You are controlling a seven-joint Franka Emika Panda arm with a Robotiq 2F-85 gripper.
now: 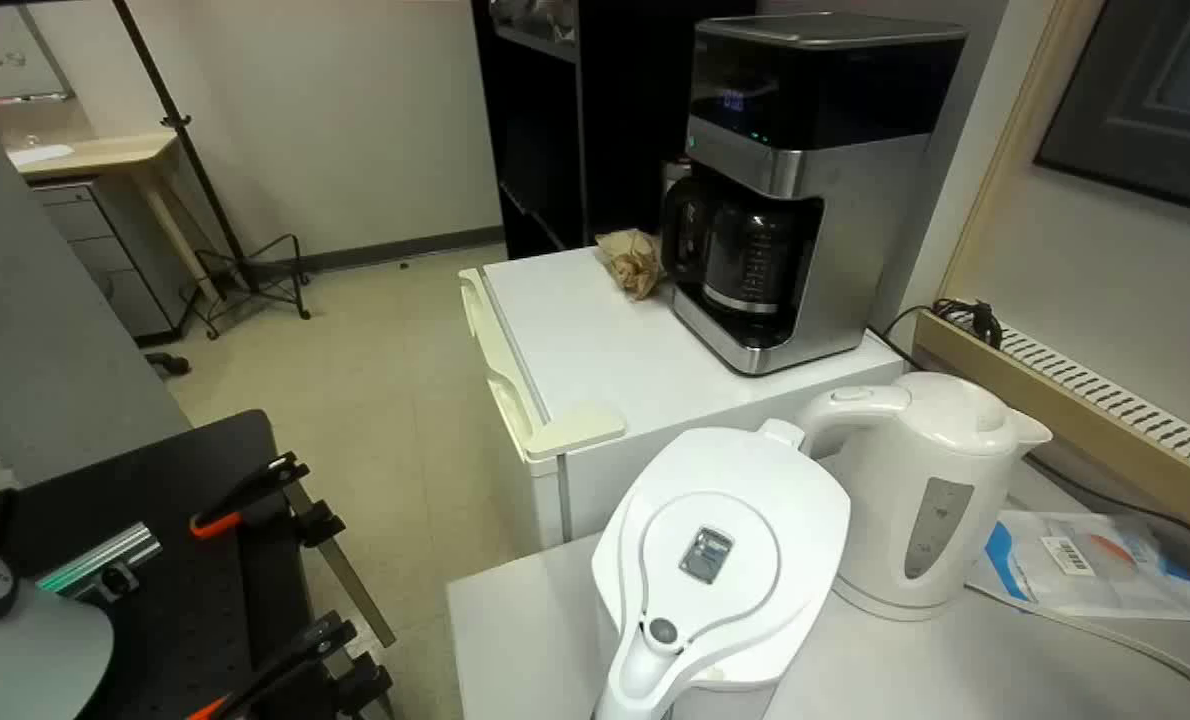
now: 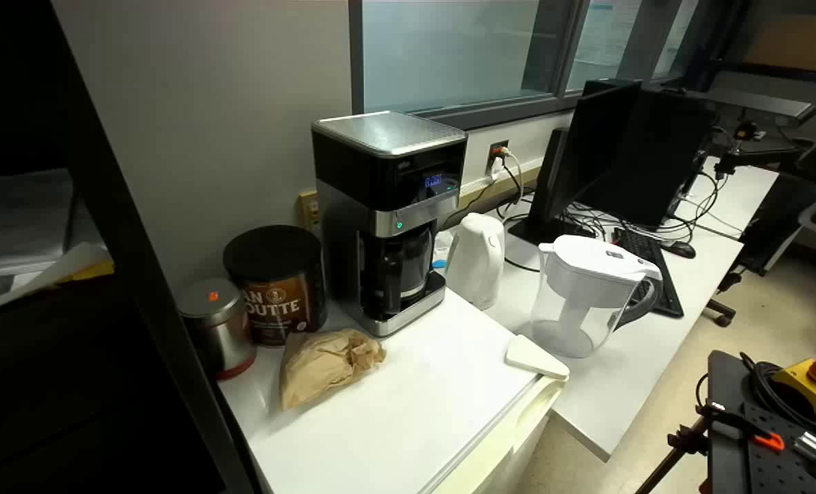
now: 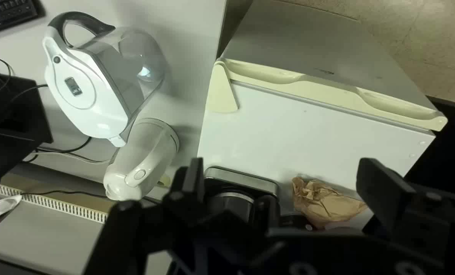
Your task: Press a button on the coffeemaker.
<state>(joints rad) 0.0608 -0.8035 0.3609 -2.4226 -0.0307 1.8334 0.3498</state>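
Current step, presumably: approach. Hand (image 3: 281, 170) spread wide, empty; coffeemaker (image 2: 387, 223) beyond it. Next, likely: close, align with front panel (image 2: 427, 184), press.

Drip coffeemaker (image 1: 845, 200): black and silver; blue digits (image 2: 433, 181), green light (image 2: 399, 225). Electric kettle (image 1: 895, 480): white. Water-filter pitcher (image 2: 576, 298): white lid (image 3: 90, 101), grey grip (image 2: 641, 307). Paper bag (image 2: 329, 363): brown. Mini fridge (image 3: 307, 133): white on top, cream trim (image 3: 330, 94). Wall grille (image 1: 1110, 393): white, dark-slotted. Gripper (image 3: 283, 168): black.

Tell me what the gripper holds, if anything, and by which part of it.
Nothing is held: the gripper stands wide open, and the brown paper bag beyond rests on the refrigerator.
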